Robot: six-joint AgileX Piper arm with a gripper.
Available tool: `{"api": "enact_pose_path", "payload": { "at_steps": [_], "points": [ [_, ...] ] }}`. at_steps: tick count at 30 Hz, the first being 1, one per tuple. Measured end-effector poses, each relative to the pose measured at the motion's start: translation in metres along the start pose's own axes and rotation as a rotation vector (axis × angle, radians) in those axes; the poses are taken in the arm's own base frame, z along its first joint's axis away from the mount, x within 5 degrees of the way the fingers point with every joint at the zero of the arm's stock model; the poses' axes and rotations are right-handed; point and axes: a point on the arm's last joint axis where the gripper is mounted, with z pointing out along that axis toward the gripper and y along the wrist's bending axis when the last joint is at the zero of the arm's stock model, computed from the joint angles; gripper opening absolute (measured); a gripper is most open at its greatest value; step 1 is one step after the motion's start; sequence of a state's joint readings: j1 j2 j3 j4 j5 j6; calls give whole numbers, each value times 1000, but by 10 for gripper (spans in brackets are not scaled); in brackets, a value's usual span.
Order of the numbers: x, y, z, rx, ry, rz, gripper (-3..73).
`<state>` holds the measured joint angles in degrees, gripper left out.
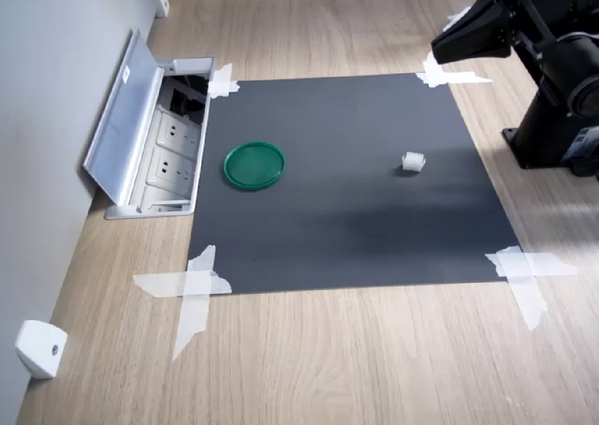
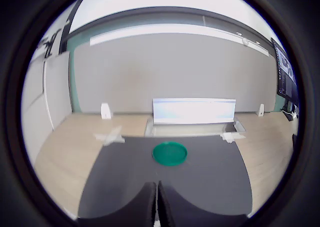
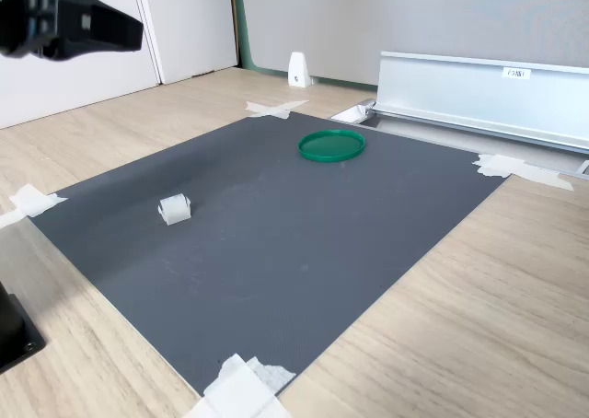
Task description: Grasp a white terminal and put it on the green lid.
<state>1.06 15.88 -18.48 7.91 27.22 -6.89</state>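
Your desk (image 1: 374,369) is pale wood grain, and taped to it at the corners is a big matte dark-grey mat (image 1: 346,191), flat and square-cut. Against the wall, an open metal socket box (image 1: 154,153) shows its lid tipped up; its inside is partly hidden in the second exterior view. On the mat you've got the green lid (image 1: 254,166), a smooth round disc with a raised rim, lying flat near the box. Well apart from it, toward the first exterior view's right, sits the white terminal (image 1: 414,162), small, blocky, translucent; its details are too fine to read. Your end effector (image 2: 156,207) hangs above the mat's edge, black fingers pressed together, nothing between them. Only a bit of the terminal shows in the wrist view.
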Motion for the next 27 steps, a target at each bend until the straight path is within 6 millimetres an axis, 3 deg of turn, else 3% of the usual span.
{"api": "enact_pose_path", "payload": {
  "at_steps": [14, 20, 23, 27],
  "points": [
    [-27, -7, 28, 5, 587, -173, -9],
    [-18, -8, 48, -45, 807, -204, -2],
    [-12, -7, 58, -69, 890, -187, 33],
    [-9, -7, 65, -88, 924, -200, 159]
  ]
}}
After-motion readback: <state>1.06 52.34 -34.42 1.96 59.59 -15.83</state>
